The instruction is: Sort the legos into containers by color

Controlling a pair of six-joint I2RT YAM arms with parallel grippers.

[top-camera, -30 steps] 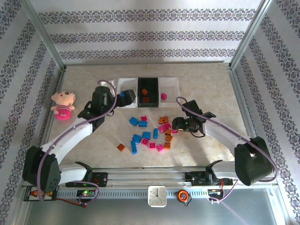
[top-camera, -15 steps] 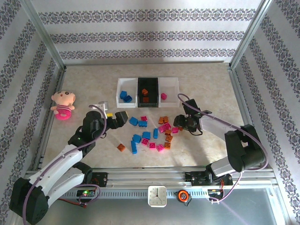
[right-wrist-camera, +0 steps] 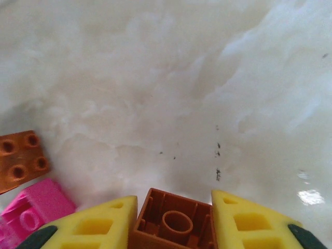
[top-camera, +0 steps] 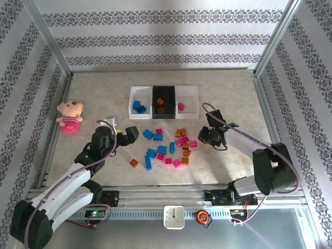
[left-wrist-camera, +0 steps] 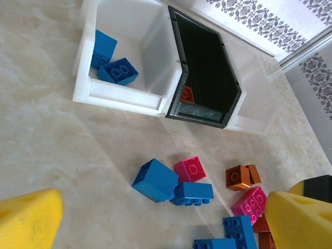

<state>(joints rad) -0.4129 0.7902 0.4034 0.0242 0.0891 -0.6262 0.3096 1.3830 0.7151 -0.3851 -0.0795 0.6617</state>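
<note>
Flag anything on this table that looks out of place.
The pink plush doll lies well left of the loose legos and the containers: a soft toy, not a brick to sort.

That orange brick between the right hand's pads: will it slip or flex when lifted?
Probably rigid: the orange brick looks like hard moulded plastic. Likely light, since its upturned underside shows hollow. Its smooth walls might slide or pivot between the yellow pads of the right hand.
</note>
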